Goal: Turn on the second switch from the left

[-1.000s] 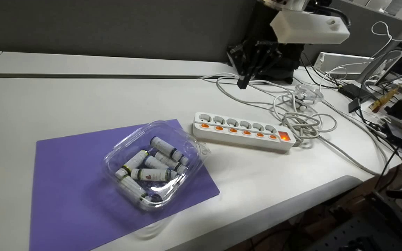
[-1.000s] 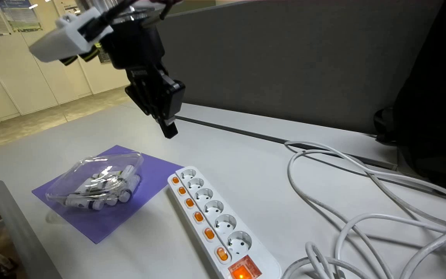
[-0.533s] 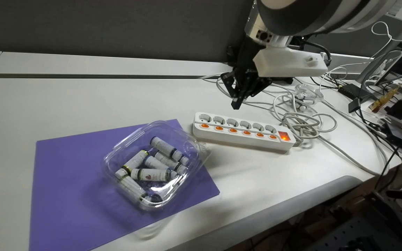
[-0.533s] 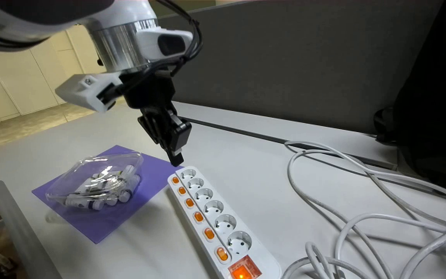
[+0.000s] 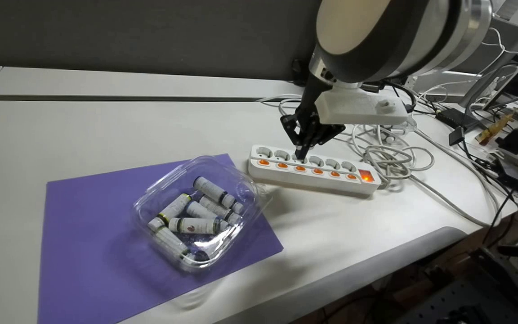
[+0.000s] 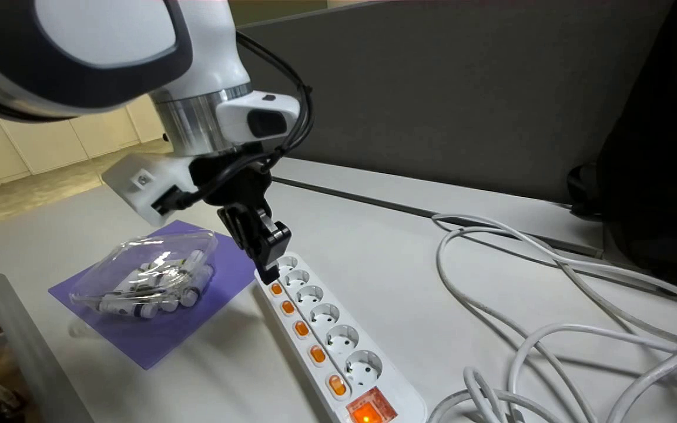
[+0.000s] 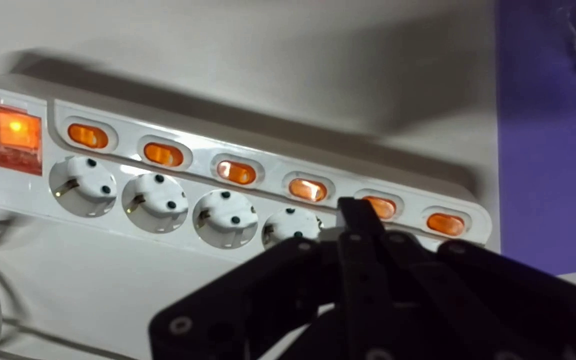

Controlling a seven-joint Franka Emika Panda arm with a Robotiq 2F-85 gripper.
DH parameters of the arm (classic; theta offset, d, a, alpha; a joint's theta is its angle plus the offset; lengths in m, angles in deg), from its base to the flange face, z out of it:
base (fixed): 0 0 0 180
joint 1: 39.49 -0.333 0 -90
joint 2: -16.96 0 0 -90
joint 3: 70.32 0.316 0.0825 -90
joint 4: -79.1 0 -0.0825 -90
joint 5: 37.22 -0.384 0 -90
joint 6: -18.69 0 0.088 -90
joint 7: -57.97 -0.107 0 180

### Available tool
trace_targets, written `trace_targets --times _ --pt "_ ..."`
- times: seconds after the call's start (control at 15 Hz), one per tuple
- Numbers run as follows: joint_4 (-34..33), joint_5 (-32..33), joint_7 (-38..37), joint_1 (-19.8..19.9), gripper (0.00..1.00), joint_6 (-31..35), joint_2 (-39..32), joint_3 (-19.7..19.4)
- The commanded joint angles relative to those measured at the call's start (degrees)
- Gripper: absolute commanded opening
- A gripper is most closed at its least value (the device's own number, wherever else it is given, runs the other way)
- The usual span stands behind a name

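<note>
The white arm (image 6: 214, 56) has black bands (image 6: 91, 88), a silver collar (image 6: 188, 124) and black cables (image 6: 304, 97); its black gripper (image 7: 361, 215) shows screws (image 7: 181, 325).

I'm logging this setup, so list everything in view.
Table: one, white, foreground
Power strip: one, white, on table
Second switch from left (exterior views): one, orange, on strip
Matching switches: five, orange, same row
Large switch: one, lit orange, strip's end
Sockets: six, white, along strip
Sheet: one, purple, beside strip
Tub: one, transparent, on sheet
Tubes: several, mostly white, in tub
Cables: several, mostly white, near strip
Partition: one, dark grey, behind table
Unclear items: several, mostly dark, picture edges
Arm: one, white and black, above table
Gripper: one, black, over strip
</note>
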Motion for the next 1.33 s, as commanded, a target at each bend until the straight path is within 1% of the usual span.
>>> trace_targets --times 0.0,0.2,0.47,0.73,1.0,1.27 --pt "-1.3 -3.0 -1.9 -1.5 0.00 1.9 -2.8 -0.5" --pt "-1.6 -5.5 -1.1 -2.2 0.00 4.5 -4.8 -0.1" --pt "-2.0 -6.9 0.1 -3.2 0.00 7.3 -6.7 0.0" --pt "-2.3 -7.9 1.9 -2.7 0.00 8.5 -7.7 1.3" --pt "-3.5 -9.9 2.5 -1.5 0.00 6.1 -8.2 2.5" --pt "-6.2 -10.6 0.8 -2.5 0.00 0.9 -9.1 1.1"
